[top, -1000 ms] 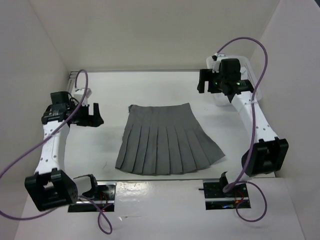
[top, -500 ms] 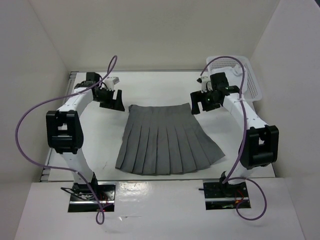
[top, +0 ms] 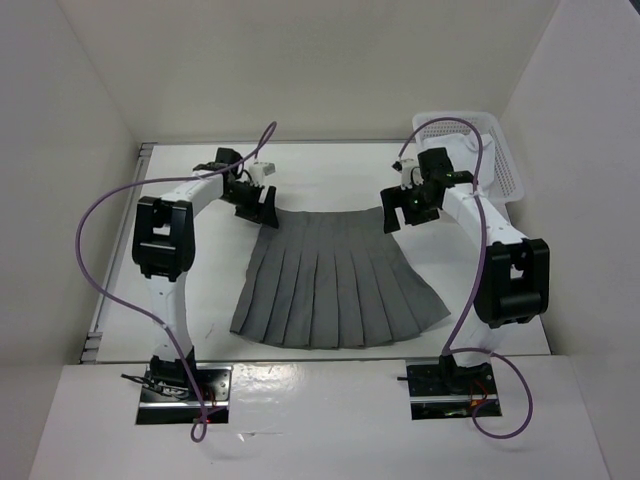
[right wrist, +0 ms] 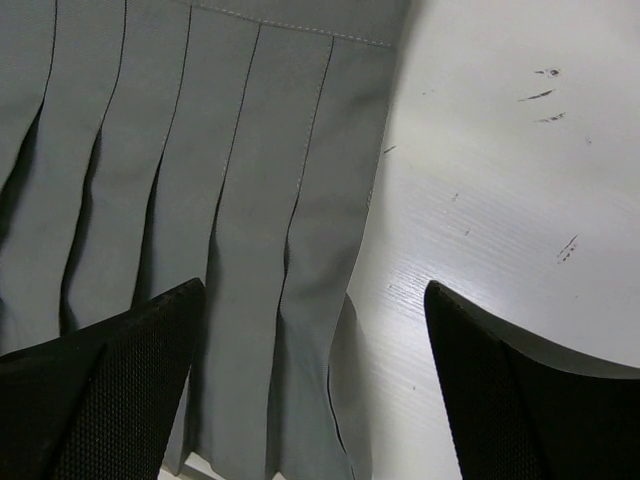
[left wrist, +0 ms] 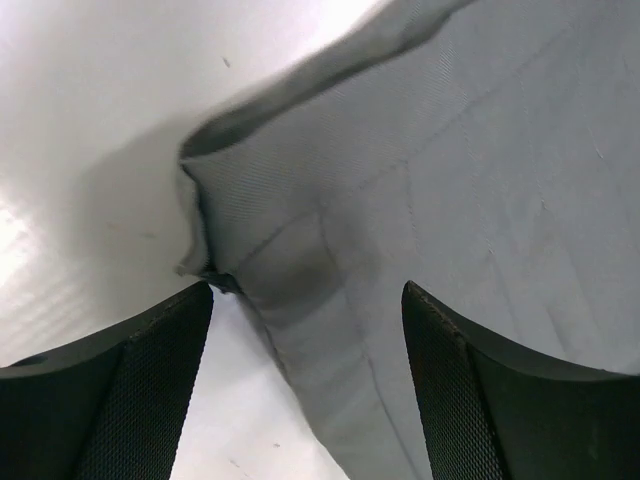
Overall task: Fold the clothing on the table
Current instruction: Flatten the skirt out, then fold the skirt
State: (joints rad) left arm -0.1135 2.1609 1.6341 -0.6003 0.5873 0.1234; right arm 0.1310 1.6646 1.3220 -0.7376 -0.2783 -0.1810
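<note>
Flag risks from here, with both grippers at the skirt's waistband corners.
1. The dark grey pleated skirt is bunched at the corner under the open left gripper; closing may pinch only one layer.
2. The open right gripper straddles the skirt's side edge, with one finger over the bare white table; closing might miss the fabric.

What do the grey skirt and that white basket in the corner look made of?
The skirt: soft woven cloth, matte; fine weave and stitched pleats show close up. The basket: probably white plastic, judging by its moulded lattice walls.
</note>
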